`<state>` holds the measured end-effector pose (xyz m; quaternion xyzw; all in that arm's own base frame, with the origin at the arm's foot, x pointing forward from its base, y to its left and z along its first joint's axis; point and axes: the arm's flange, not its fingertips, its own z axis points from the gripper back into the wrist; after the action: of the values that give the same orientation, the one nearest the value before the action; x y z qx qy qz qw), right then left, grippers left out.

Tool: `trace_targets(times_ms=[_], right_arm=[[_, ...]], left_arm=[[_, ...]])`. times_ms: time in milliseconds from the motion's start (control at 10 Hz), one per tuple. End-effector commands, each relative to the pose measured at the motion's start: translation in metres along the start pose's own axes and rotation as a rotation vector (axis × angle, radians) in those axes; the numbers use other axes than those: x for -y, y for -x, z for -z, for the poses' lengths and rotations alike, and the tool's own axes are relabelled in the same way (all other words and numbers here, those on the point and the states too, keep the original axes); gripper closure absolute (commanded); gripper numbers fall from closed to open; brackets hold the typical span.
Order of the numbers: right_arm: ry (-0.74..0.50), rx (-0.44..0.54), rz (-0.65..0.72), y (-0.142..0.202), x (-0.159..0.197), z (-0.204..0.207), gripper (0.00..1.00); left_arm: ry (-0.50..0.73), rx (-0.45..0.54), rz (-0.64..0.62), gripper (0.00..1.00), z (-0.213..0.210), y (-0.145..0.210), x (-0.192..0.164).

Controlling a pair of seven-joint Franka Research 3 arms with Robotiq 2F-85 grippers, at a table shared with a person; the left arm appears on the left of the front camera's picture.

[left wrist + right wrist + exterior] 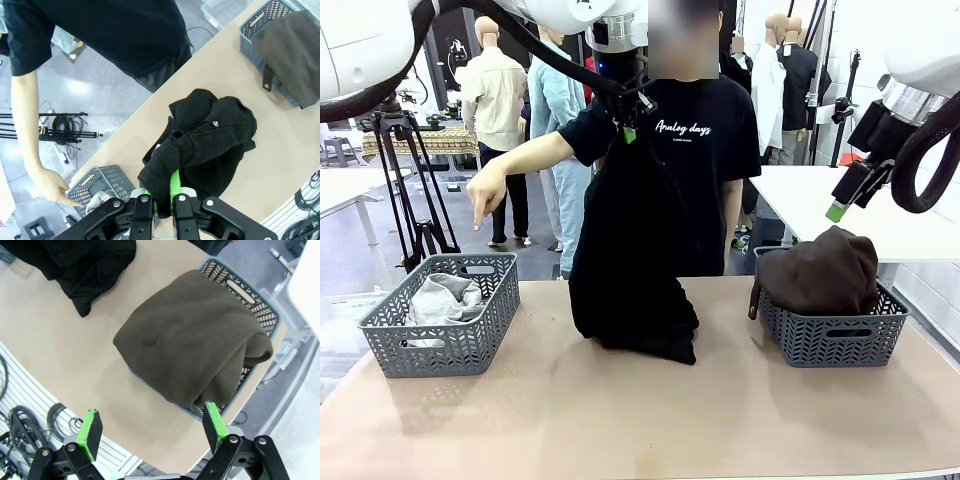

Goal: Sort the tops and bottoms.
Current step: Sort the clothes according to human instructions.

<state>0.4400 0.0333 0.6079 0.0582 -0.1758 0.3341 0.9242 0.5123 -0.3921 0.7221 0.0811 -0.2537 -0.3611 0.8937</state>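
Left gripper (166, 197) clamps the black garment (210, 135) up high.
Lift more, I think, so its floppy end leaves the table (620, 420), then carry it to the left basket (470, 345) where the person's hand (485, 190) points. It is soft, long and dark. The right gripper (150, 415) hangs wide apart over the brown garment (195, 340).

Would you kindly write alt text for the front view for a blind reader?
The left gripper, shut on a black garment, holds it hanging with its bottom on the table. A person's hand points at the left basket holding a grey garment; a brown garment fills the right basket.
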Motion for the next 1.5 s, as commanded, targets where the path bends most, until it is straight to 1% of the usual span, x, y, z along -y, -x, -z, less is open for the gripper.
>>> trace_targets(times_ms=[0,100,300,400,500,700,900,1100,1200,1300,1400], right_arm=[[0.01,-0.013,0.004,0.001,-0.001,0.001,0.0],[0.01,-0.013,0.004,0.001,-0.001,0.001,0.0],[0.01,-0.013,0.004,0.001,-0.001,0.001,0.0],[0.01,-0.013,0.004,0.001,-0.001,0.001,0.0],[0.01,-0.013,0.004,0.001,-0.001,0.001,0.0],[0.01,-0.013,0.004,0.001,-0.001,0.001,0.0],[0.01,-0.013,0.004,0.001,-0.001,0.001,0.0],[0.01,-0.013,0.004,0.001,-0.001,0.001,0.0],[0.01,-0.013,0.004,0.001,-0.001,0.001,0.0],[0.01,-0.013,0.004,0.001,-0.001,0.001,0.0],[0.01,-0.013,0.004,0.001,-0.001,0.001,0.0]], left_arm=[[-0.049,0.029,0.002,1.0,-0.026,0.017,-0.01],[-0.078,0.037,-0.01,1.0,-0.038,0.026,-0.019],[-0.14,0.084,-0.055,1.0,-0.07,0.045,-0.038],[-0.182,0.104,-0.066,1.0,-0.083,0.051,-0.051],[-0.232,0.102,-0.096,1.0,-0.093,0.059,-0.072],[-0.298,0.029,-0.168,1.0,-0.102,0.082,-0.118],[-0.348,-0.006,-0.237,1.0,-0.106,0.105,-0.148],[-0.371,-0.005,-0.29,1.0,-0.111,0.119,-0.167],[-0.39,0.001,-0.316,1.0,-0.116,0.121,-0.169],[-0.334,-0.016,-0.262,1.0,-0.104,0.113,-0.175],[-0.334,-0.016,-0.262,1.0,-0.104,0.113,-0.175]])
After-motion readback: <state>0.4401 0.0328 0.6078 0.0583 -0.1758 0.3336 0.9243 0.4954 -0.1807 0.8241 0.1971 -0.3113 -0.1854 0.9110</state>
